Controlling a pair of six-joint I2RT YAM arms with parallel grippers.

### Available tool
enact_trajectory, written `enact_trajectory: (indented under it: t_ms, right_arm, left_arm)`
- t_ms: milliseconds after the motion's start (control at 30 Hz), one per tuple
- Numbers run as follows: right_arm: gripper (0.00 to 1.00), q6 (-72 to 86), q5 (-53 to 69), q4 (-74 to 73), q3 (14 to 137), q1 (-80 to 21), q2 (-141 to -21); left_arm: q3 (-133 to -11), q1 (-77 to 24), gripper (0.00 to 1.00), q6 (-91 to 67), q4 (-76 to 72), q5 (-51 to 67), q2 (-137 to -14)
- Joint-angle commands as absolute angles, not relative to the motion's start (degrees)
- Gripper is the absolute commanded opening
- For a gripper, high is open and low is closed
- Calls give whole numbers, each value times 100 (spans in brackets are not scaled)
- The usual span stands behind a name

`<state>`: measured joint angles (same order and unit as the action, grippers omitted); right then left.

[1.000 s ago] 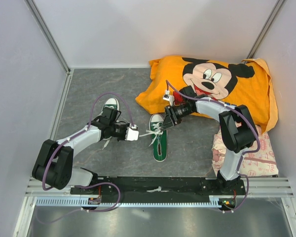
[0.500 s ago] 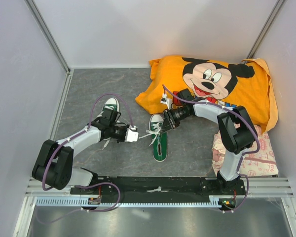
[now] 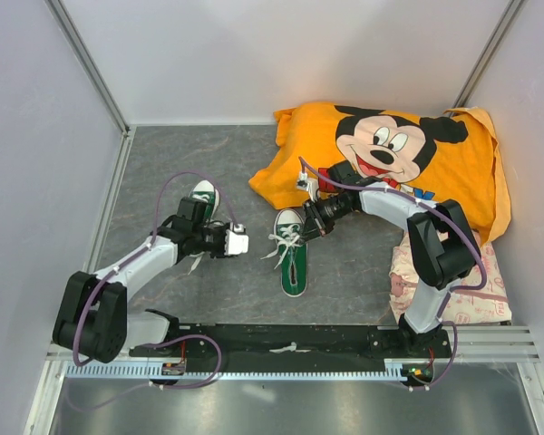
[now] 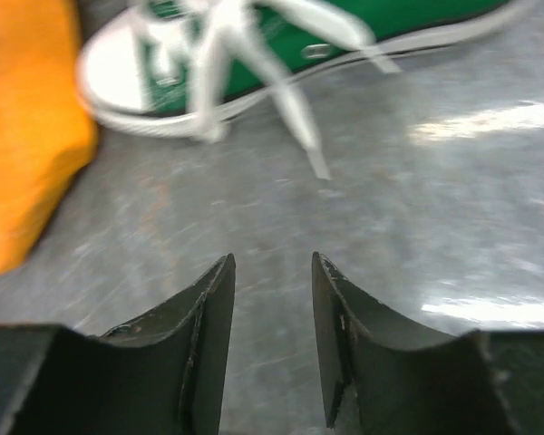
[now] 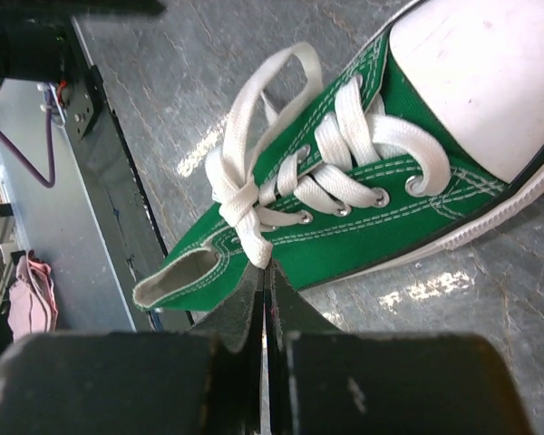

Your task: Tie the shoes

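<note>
The shoes [image 3: 293, 267] are small green canvas sneakers with white toe caps; one lies in the middle of the table [image 3: 208, 154] with its laces loosely crossed, and the other shoe [image 3: 205, 192] sits half under my left arm. My right pincer [image 5: 265, 283] is pressed together, seemingly pinching a lace [image 5: 238, 201]. My left pincer [image 4: 272, 272] hangs spread over bare table, with the orange cloth [image 3: 299, 172] just past the middle shoe's toe.

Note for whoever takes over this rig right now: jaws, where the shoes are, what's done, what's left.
Left gripper: jaws open, empty, facing the middle green canvas sneaker.
Right gripper: jaws shut on its white lace, below the knot.
Second green canvas sneaker: partly under the left arm.
Done: a first crossing, it seems.
Left: apparently bows on both.
</note>
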<state>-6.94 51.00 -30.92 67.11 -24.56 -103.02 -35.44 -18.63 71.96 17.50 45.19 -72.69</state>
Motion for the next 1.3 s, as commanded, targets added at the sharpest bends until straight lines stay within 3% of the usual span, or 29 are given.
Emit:
enact_trajectory:
  t_ms: [0,433,867,1267]
  right_arm:
    - [0,-1151,4966,-3498,6908,-2487,-10195]
    - [0,-1248,4896,-3577,7014,-2514,-10266]
    - [0,-1257,4922,-3621,7137,-2514,-10371]
    - [0,-1309,4939,-3674,7181,-2514,-10441]
  left_arm:
    - [-3795,-1775,49,6012,27,4069,-7689]
    - [-4324,-2838,50,6144,-1045,4043,-8946]
    - [-4711,-3138,43,6284,-740,4552,-9351]
    - [-4772,-3225,45,6838,-220,4781,-9378]
